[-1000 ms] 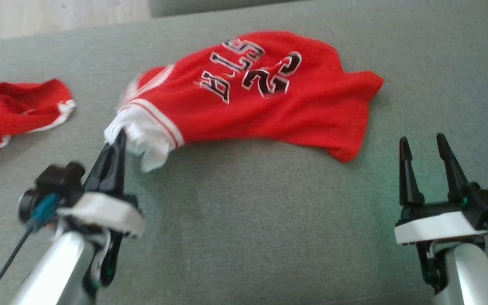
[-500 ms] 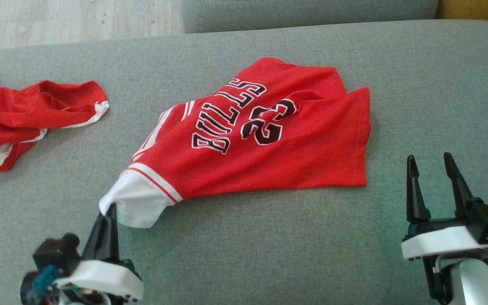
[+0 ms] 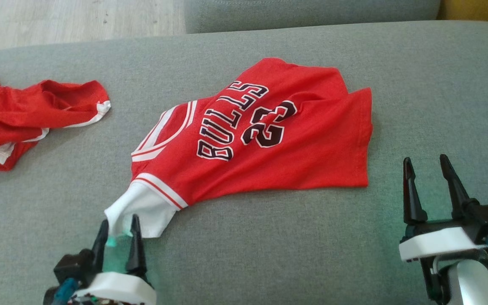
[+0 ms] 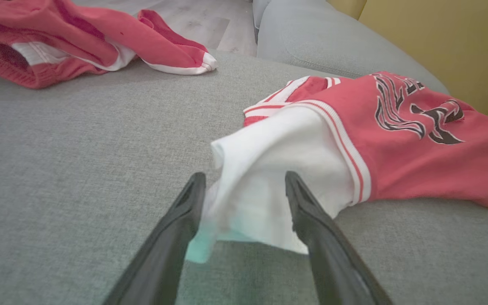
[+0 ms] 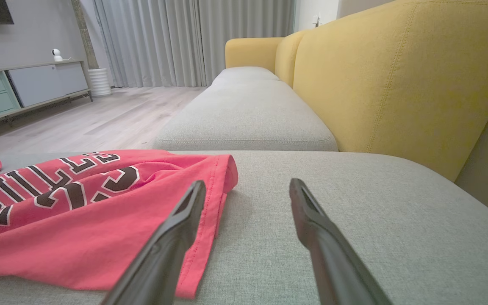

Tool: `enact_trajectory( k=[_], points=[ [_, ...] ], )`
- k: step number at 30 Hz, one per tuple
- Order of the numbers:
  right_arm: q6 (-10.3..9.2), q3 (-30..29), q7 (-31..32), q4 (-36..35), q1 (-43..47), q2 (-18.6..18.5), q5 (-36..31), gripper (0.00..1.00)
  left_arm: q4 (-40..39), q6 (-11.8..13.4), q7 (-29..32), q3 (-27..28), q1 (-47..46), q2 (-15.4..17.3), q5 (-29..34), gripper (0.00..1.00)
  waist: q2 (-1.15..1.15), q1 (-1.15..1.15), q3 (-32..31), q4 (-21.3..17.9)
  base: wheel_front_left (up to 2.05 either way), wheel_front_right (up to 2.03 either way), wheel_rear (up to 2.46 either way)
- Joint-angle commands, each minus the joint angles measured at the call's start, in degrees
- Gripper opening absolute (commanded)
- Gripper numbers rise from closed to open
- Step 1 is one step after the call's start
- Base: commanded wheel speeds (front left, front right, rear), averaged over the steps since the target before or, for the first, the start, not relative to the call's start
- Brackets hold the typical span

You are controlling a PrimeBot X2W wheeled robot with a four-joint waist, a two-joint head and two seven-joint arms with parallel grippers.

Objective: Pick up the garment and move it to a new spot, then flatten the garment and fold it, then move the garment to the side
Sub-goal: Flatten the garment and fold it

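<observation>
1. Head view: your red jersey (image 3: 295, 148) lies spread near the middle of the grey sofa cushion (image 3: 269, 262). The lettering and number face up, and there are some wrinkles across the body.
2. The jersey's hem points to your right side. Its white sleeve (image 3: 136, 207) trails toward the near left and ends at your left gripper (image 3: 119, 220).
3. Left gripper: the fingers stand well apart. In the left wrist view the sleeve end (image 4: 278, 169) lies loose in the gap and runs up close to both fingers. Nothing is pinched or lifted.
4. Right gripper (image 3: 424, 159): the fingers are spread wide with nothing between them. It sits low over bare cushion at your near right, beside the jersey's hem corner and apart from it.
5. Right wrist view: the hem edge (image 5: 223, 178) shows behind one finger. You cannot tell from that angle whether they touch.
6. A second red garment (image 3: 23, 114) with white trim is bunched at the cushion's far left, well apart from the jersey.
7. A yellow backrest (image 5: 396, 76) rises along the cushion's right side.
</observation>
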Motion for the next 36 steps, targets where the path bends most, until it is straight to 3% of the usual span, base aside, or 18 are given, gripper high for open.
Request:
enact_trajectory(
  k=[1, 6, 12, 19, 27, 36],
  points=[
    [-0.04, 1.6, -0.6, -1.5, -1.0, -0.3, -0.2, 1.0, -0.9, -0.5, -1.0, 1.8, -2.4, 0.0, 0.5, 1.0, 0.0, 0.0, -0.1, 0.0, 0.0, 0.0, 0.0],
    [-0.04, 1.3, -0.6, -1.5, -0.8, -0.3, -0.1, 1.0, -2.2, -1.4, -1.7, 1.9, -2.7, -0.4, 0.7, 1.0, 0.0, 0.0, -0.8, 0.3, 0.0, 0.0, 0.0],
    [-0.04, 1.3, -0.6, -1.5, -0.5, -0.3, 0.0, 1.0, -7.5, -1.0, -2.1, 3.4, -4.3, 1.3, 2.1, 1.0, 0.0, 0.0, -1.7, 0.3, 0.0, 0.0, 0.0],
    [-0.04, 1.9, -0.6, -2.0, -0.8, -0.3, -0.3, 1.0, -9.0, -0.8, 2.8, 3.9, -11.7, 3.5, 2.7, 1.0, 0.0, 0.0, -0.4, -0.2, 0.0, 0.0, 0.0],
    [-0.04, 3.1, -0.6, -2.6, -2.5, -0.3, -1.0, 1.0, 2.8, -3.4, 13.3, 0.1, -24.3, 2.3, 2.5, 1.0, 0.0, 0.0, 3.9, -1.1, 0.0, 0.0, 0.0],
    [-0.04, 4.0, -0.6, -3.5, -4.9, -0.3, -1.4, 1.0, 17.5, -7.8, 19.7, -4.6, -34.4, -0.2, 3.5, 1.0, 0.0, 0.0, 8.7, -2.5, 0.0, 0.0, 0.0]
  ],
)
